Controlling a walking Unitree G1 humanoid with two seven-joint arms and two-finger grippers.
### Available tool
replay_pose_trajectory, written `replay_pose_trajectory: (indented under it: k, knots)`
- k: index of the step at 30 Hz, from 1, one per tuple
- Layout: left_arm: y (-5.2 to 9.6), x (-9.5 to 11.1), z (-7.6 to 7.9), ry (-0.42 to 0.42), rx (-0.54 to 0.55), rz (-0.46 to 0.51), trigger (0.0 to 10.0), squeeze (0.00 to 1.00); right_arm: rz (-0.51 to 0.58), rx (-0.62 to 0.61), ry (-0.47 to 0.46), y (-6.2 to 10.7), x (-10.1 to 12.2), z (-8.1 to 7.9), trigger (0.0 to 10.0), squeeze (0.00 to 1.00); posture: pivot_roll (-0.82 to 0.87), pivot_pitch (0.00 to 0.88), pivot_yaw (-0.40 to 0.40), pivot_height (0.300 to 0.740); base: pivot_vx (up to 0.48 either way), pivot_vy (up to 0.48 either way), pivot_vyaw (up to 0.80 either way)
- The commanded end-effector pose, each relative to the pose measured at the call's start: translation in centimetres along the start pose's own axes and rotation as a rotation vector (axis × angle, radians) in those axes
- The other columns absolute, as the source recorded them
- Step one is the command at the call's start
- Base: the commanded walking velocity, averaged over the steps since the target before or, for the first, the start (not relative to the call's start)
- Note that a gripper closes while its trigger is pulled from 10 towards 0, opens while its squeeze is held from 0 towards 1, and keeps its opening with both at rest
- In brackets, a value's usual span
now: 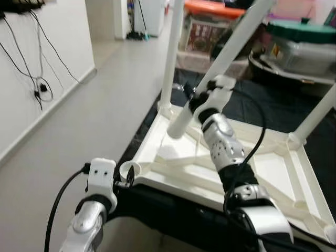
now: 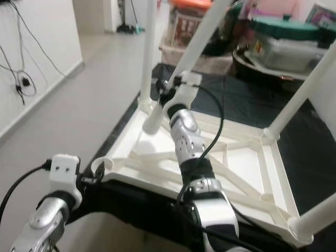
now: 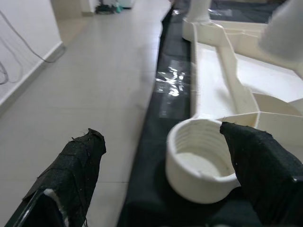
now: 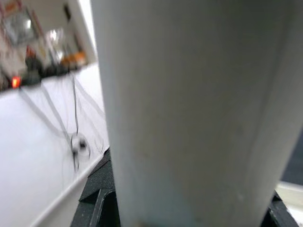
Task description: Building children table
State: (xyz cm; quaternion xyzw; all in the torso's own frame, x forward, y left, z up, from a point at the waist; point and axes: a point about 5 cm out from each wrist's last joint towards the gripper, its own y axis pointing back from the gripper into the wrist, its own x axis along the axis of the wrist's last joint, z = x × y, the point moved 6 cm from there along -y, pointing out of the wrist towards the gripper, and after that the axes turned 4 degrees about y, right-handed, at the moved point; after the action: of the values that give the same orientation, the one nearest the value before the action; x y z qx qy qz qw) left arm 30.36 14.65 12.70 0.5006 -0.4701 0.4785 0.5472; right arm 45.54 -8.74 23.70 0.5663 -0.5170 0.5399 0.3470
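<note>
The table top [image 1: 273,173] lies upside down on a raised work table covered in black sheeting, with its ribbed underside facing up. 3 legs stand upright in corner sockets: 1 at the far left corner [image 1: 172,52] and the others on the right side. The near left corner socket [image 3: 201,161] has no leg in it; its inner wall is threaded.

The right gripper [image 1: 202,97] is clamped on the loose leg [image 1: 220,63], near its lower end. The leg is tilted, and its lower end hangs above the table top, well apart from the open socket. In the right wrist view the leg [image 4: 189,113] sits directly in front of the camera.

The left gripper [image 3: 161,165] is released, with its fingers [image 3: 71,170] spread to either side of the open socket. It holds nothing.

Handling judgement: the leg appears to be a hollow plastic tube, light, stiff and smooth. A smooth round tube may slip or rotate under the pads. The long free length above the hold will lever against the grip. Hold near the lower end for accurate entry into the socket. Bring the leg upright before turning it in, or the thread may cross. The table top looks light and may slide on the sheeting; brace it at the socket rim.
</note>
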Motion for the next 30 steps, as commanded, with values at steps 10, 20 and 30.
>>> replay_pose_trajectory:
  k: [10, 20, 30]
  knots:
    - [0.8, 2.3, 3.5, 0.012, -0.083, 0.048, 10.0, 0.0, -0.096, -0.142, 0.025, 0.4, -3.1, 2.9, 10.0, 0.0, 0.18, 0.093, -0.132, 0.74, 0.0, 0.0, 0.0]
    - [2.1, 2.0, 4.3, -0.007, -0.113, 0.033, 10.0, 0.0, -0.104, -0.255, 0.2, 0.7, -2.3, 6.3, 10.0, 0.0, 0.19, 0.143, -0.13, 0.74, 0.0, 0.0, 0.0]
    - [2.0, 1.7, 3.4, -0.032, -0.1, 0.012, 10.0, 0.0, -0.052, -0.512, 0.772, 3.5, 3.8, 15.7, 10.0, 0.0, 0.17, 0.158, -0.119, 0.74, 0.0, 0.0, 0.0]
